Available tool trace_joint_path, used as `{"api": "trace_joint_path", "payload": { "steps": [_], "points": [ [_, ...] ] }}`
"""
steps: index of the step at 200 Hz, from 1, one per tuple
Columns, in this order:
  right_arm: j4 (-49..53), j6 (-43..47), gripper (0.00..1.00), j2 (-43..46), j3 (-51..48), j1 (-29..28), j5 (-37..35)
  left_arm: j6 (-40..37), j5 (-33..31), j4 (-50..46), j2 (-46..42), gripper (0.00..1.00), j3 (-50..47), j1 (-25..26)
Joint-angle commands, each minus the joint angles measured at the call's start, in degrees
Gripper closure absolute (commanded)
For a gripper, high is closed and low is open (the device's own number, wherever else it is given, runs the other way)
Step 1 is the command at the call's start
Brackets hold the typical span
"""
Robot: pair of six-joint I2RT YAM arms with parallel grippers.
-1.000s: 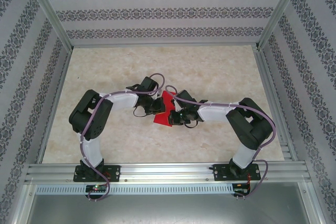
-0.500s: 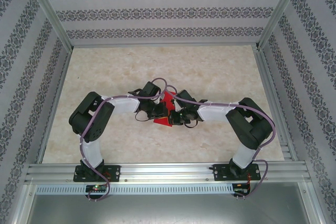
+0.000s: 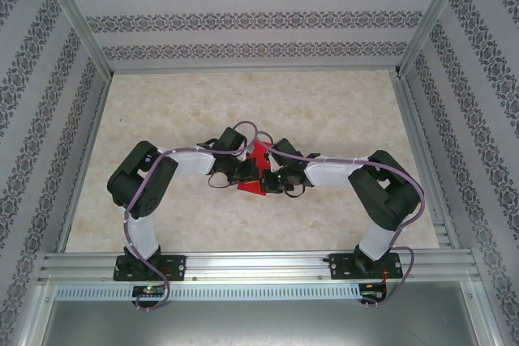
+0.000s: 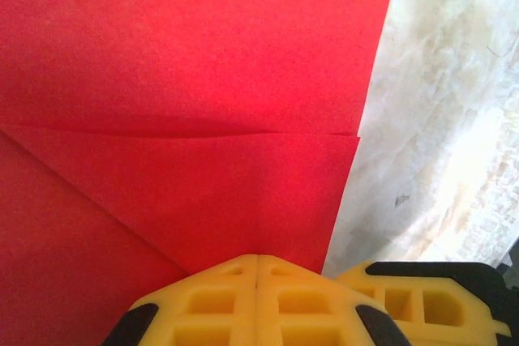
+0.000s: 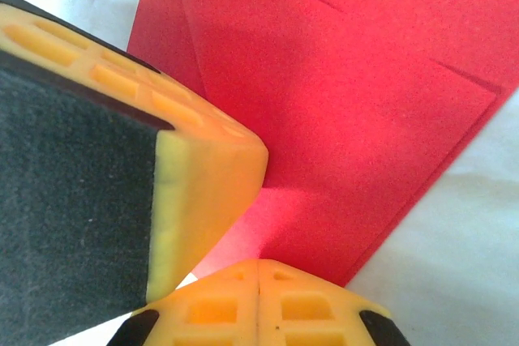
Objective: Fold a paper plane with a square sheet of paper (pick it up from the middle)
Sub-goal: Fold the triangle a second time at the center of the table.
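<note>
Now pressing creases into the half-folded sheet of paper (image 4: 186, 79).
Left gripper (image 4: 257, 258) and right gripper (image 5: 258, 265), both clenched tight, bear tips-down on its near flaps in the middle of the table (image 3: 324, 111); whether either nips paper I cannot tell. Best to drag slowly along the fold, keeping layered edges aligned.
</note>
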State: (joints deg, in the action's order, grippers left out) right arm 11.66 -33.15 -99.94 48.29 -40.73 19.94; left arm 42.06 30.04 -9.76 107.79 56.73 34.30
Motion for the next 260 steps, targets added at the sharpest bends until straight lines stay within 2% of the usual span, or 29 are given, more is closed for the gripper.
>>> {"api": "trace_joint_path", "payload": {
  "steps": [1, 79, 178, 235, 260],
  "points": [
    [11.0, 1.0, 0.96, -6.2, -3.8, -0.4, -5.3, -4.6, -7.0, 1.3, 1.7, 0.95, -2.2, -3.7],
    [13.1, 1.6, 0.96, -7.7, -4.2, -0.7, -6.3, -6.2, -3.4, 3.9, 4.6, 0.95, 0.2, -10.0],
    [14.5, 1.7, 0.96, -7.7, -4.4, -1.0, -7.2, -8.9, -6.3, -0.7, 7.0, 0.95, 6.0, -13.5],
    [14.8, 1.5, 0.95, -6.5, -3.6, -1.1, -6.7, -10.4, -5.7, -4.1, 6.3, 0.95, 9.4, -15.8],
    [15.4, 1.4, 0.93, -1.8, -0.3, -1.0, -4.8, -8.9, -5.4, -6.7, 1.7, 0.94, 10.2, -14.9]
  ]
}}
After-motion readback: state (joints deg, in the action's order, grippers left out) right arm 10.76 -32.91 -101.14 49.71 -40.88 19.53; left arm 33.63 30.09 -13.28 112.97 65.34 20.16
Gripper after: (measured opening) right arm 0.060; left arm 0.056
